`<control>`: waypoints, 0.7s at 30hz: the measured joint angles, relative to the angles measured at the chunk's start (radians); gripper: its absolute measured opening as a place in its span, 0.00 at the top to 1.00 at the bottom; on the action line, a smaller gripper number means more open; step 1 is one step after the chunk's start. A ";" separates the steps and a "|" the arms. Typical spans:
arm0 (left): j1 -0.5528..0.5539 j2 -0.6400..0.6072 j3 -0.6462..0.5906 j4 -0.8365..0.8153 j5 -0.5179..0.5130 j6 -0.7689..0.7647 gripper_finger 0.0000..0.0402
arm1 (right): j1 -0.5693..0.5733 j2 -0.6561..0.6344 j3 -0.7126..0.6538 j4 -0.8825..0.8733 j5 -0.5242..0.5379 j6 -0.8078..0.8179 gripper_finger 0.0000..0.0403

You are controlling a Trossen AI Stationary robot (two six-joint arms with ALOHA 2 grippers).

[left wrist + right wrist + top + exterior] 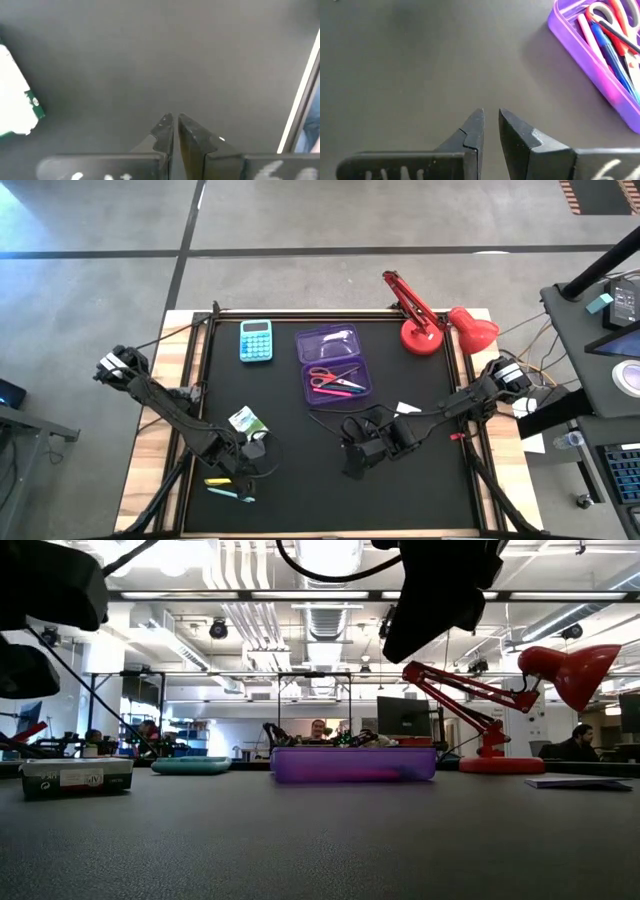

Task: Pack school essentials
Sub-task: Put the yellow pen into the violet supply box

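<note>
An open purple pencil case (pixel 336 366) lies mid-table; its tray holds red-handled scissors (pixel 326 376) and pens, and it also shows in the right wrist view (pixel 592 55). A green-and-white packet (pixel 245 421) lies flat left of centre. A yellow pen (pixel 218 481) and a teal pen (pixel 234 495) lie near the table's near edge. A small white square (pixel 408 408) lies right of centre. My left gripper (pixel 175 122) hovers shut over bare mat just beside the packet (pixel 15 95). My right gripper (pixel 491 117), open by a narrow gap, hovers over bare mat on the near side of the case.
A light-blue calculator (pixel 256 340) lies at the far left of the mat. A red desk lamp (pixel 437 323) stands at the far right corner. Bare mat lies between the two grippers and along the near edge. People sit in the room beyond the table.
</note>
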 joint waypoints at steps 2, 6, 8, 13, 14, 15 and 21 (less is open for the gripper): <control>-0.013 -0.003 0.000 -0.003 0.000 -0.001 0.97 | 0.000 0.000 0.000 0.001 0.000 0.000 0.88; -0.039 -0.003 0.003 -0.046 0.001 -0.007 0.89 | 0.000 0.000 0.000 0.002 0.000 0.000 0.88; -0.053 -0.003 0.003 -0.060 0.001 -0.011 0.82 | 0.000 0.000 0.000 0.002 0.000 0.000 0.88; -0.103 -0.003 0.003 -0.090 0.001 0.005 0.68 | 0.000 0.000 0.000 0.005 0.000 0.000 0.88; -0.116 -0.003 0.003 -0.094 0.001 0.005 0.67 | 0.000 0.000 0.000 0.007 0.000 0.000 0.88; -0.130 -0.003 0.003 -0.094 0.001 0.004 0.67 | 0.000 0.000 0.000 0.010 0.000 0.000 0.88; -0.231 -0.003 -0.001 -0.105 -0.093 -0.001 0.66 | 0.000 0.000 0.000 0.028 0.000 0.000 0.88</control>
